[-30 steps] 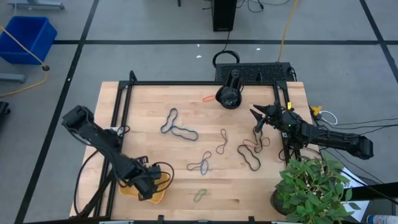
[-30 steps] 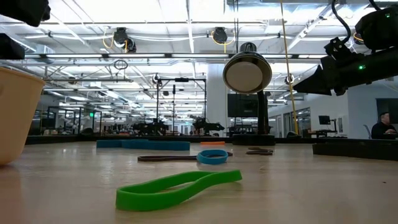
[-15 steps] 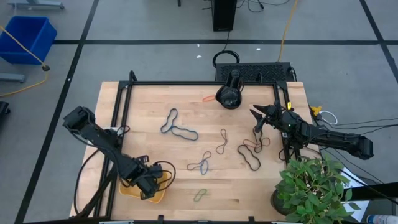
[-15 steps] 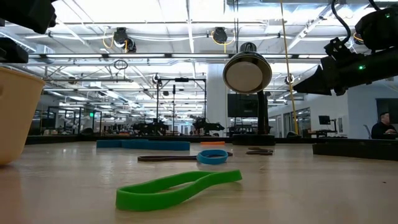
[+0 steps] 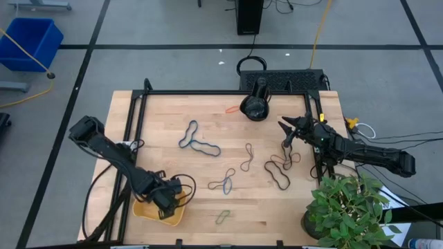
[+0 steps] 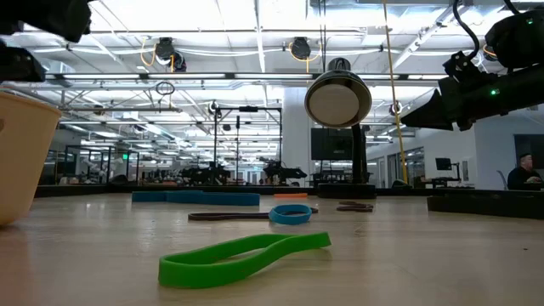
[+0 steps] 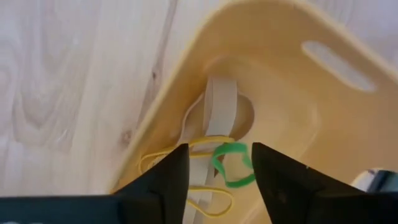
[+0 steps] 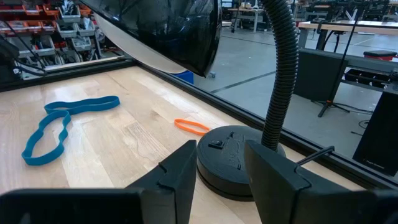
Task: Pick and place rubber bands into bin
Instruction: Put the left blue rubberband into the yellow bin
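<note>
The left arm reaches from the bench's left edge diagonally toward the front edge, elbow bent, wrist angled down near the front-left corner. The left gripper [image 5: 166, 199] points downward, its two dark fingers [image 7: 160, 177] standing apart with a clear gap between them. The right arm stretches in from the right edge, lying nearly level and raised above the bench. The right gripper [image 5: 287, 131] hangs near the back-right corner, fingers [image 8: 180, 171] parted and holding nothing.
</note>
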You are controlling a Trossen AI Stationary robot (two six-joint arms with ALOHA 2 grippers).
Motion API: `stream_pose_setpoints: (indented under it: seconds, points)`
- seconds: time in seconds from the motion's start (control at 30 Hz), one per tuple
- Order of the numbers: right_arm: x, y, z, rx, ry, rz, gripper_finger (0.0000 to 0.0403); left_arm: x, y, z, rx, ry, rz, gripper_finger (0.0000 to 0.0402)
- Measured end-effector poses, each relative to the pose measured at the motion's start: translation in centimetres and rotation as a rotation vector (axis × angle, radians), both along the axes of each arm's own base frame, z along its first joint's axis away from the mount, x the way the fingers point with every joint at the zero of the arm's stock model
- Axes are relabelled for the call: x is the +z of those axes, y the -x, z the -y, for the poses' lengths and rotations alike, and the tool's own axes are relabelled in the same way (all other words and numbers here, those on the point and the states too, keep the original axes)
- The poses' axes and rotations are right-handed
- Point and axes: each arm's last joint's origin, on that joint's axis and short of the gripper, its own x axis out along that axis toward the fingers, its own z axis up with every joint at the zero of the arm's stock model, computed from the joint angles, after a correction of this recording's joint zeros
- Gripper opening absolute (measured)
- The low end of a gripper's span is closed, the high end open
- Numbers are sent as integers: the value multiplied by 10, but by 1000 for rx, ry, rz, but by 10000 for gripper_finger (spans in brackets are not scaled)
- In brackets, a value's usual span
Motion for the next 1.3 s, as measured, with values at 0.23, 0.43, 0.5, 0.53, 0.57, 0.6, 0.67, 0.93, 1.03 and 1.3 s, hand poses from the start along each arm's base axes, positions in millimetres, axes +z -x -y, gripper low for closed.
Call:
stream_pose_setpoints:
  seconds: [0.23,0.43,0.5,0.53,0.57,0.6,0.67,0.93,1.03,1.3]
  points:
    - [0,0,0,1,7,-5,130,29,-1,-25,77,36,121,205]
    - [1,0,0,1,8,1,130,51,-10,-58,182,68,246,207]
    - [1,0,0,1,8,1,130,57,-14,-65,185,92,301,207]
    - [1,0,0,1,8,1,130,60,-16,-68,156,91,330,207]
    - [1,0,0,1,8,1,130,62,-18,-71,112,83,365,207]
    - [1,0,0,1,8,1,130,64,-20,-74,66,68,397,207]
    - [1,0,0,1,8,2,130,65,-24,-83,13,18,426,207]
    - [1,0,0,1,8,2,130,54,-31,-141,286,-124,293,207]
    - [1,0,0,1,8,2,130,48,-35,-160,348,-157,258,207]
    - [1,0,0,-2,9,2,130,18,-51,-201,488,-159,116,207]
